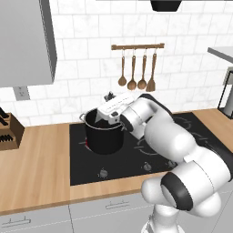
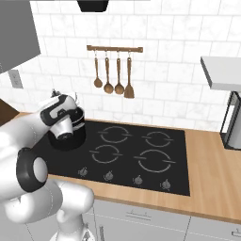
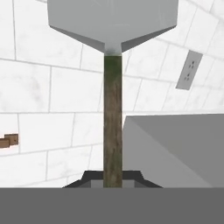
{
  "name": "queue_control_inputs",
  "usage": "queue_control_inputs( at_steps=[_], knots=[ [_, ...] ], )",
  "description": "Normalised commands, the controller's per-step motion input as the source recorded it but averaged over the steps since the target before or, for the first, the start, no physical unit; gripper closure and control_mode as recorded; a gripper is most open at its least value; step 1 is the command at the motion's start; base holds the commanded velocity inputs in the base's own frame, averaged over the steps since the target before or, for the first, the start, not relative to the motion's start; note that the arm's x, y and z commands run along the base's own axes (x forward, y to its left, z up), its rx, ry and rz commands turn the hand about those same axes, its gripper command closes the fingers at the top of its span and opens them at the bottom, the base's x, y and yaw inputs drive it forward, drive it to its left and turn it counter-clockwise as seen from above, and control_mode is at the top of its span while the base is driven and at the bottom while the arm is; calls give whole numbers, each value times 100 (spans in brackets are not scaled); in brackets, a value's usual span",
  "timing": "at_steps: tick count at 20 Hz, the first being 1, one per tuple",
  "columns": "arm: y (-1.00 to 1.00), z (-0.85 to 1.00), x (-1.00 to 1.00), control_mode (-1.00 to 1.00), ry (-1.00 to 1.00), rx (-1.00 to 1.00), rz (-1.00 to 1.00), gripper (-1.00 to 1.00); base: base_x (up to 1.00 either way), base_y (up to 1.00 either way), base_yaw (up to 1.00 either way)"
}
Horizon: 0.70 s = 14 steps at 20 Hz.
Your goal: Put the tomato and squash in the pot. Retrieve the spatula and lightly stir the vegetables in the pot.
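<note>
My gripper is shut on the thin dark handle of the spatula. Its flat light-grey blade stands at the far end, against the tiled wall. The white hand hovers over the rim of the black pot, which stands on the hob's single left burner. From the right side the hand covers most of the pot. The hand hides the pot's inside, so the tomato and squash are out of view. A small red sliver shows at the pot's lower left; I cannot tell what it is.
The black hob is set in a wooden counter. A rail of brown wooden spoons and a turner hangs on the wall behind. A knife block stands far left, and a grey wall cabinet hangs above it.
</note>
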Motion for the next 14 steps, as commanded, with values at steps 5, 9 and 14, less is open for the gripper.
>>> queue_control_inputs(
  at_steps=[5,9,14],
  knots=[
    [2,-10,-2,-100,0,8,0,100,0,0,0],
    [1,-11,0,-100,1,6,0,100,0,0,0],
    [7,-11,0,-100,3,3,0,100,0,0,0]
  ],
)
